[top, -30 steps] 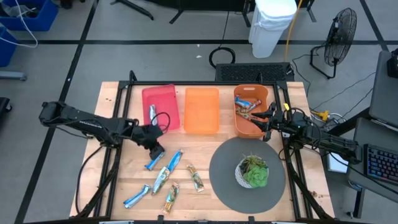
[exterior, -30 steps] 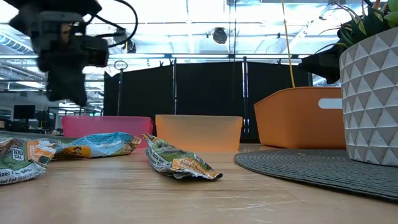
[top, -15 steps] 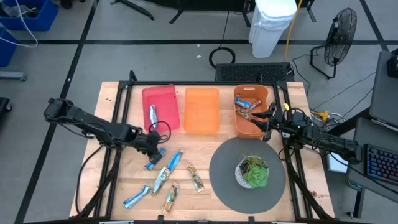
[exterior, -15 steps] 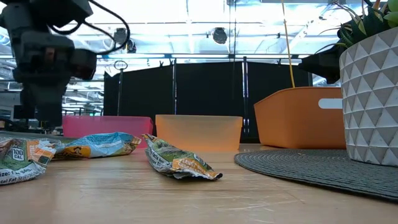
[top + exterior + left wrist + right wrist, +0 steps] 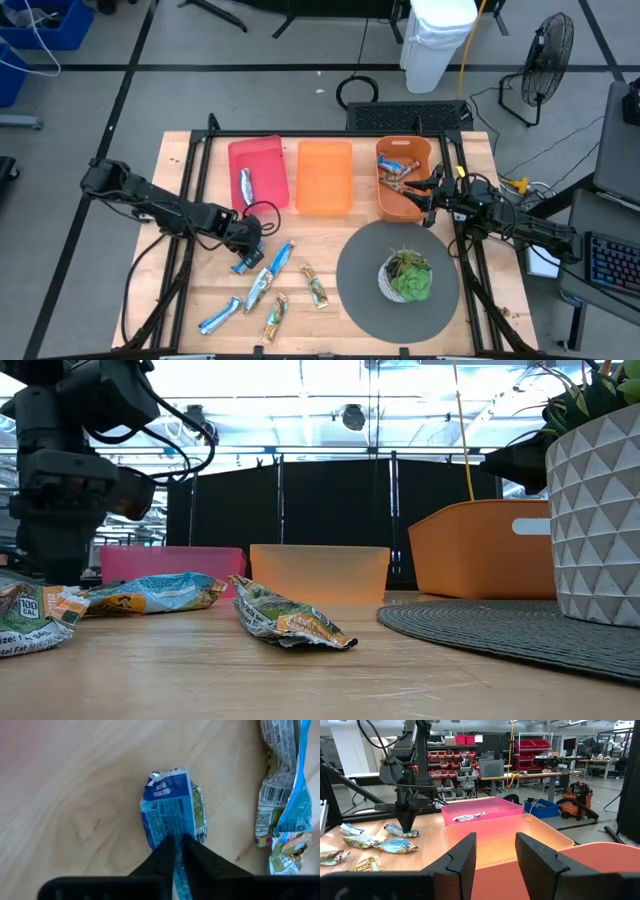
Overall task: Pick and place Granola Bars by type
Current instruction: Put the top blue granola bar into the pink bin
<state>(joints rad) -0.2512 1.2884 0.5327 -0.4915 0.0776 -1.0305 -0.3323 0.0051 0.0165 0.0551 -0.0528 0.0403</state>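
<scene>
Left arm lowered onto a blue bar; right arm waits over the bins.

Within the last second the left gripper [image 5: 177, 851] has come down from above the wooden table [image 5: 180, 300] onto the crinkled blue foil-wrapped granola bar [image 5: 172, 810], its fingers pinched nearly together on the wrapper's near end, so a pick looks under way. The bar lies on the table below the pink tray [image 5: 262, 152]. Whether the pinch is firm cannot be told. The right gripper [image 5: 495, 851] hangs open by the orange bin [image 5: 403, 205], holding nothing.
</scene>
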